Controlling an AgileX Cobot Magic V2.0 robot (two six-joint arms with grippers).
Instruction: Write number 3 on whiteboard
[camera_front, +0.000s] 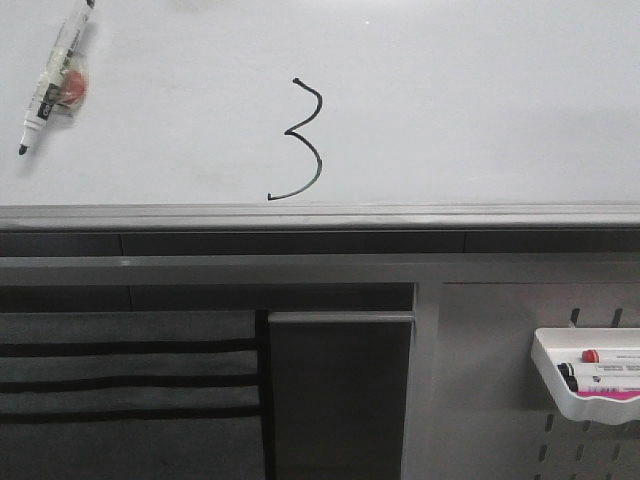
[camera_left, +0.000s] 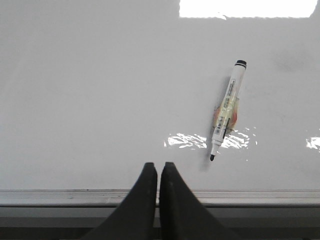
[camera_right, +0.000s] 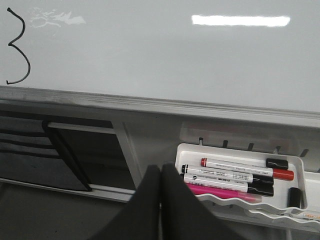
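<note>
Ink on the whiteboard (camera_front: 480, 110) already forms the number 3 (camera_front: 303, 140), a thin black figure with a pointed middle and a long tail curling toward the grey edge rail (camera_front: 320, 214). It sits near the middle of the board, just above the rail, and shows again at the edge of the right wrist view (camera_right: 18, 47).

An uncapped black marker (camera_front: 55, 70) lies flat on the board well to the left of the figure, apart from both arms, with a small orange-tinted wrap around its barrel. The left gripper (camera_left: 159, 170) has its fingers pressed together with nothing between them, over the rail and near the marker tip. The right gripper (camera_right: 160, 172) is likewise closed and empty, above the white tray (camera_right: 300, 165) that holds spare markers (camera_right: 235, 176).

Writing looks finished, so the step in hand is likely retreat. Doing it well means keeping both arms off the wet line, lifting away from the board rather than sweeping across it, and leaving the loose marker where it cannot roll into the figure.
</note>
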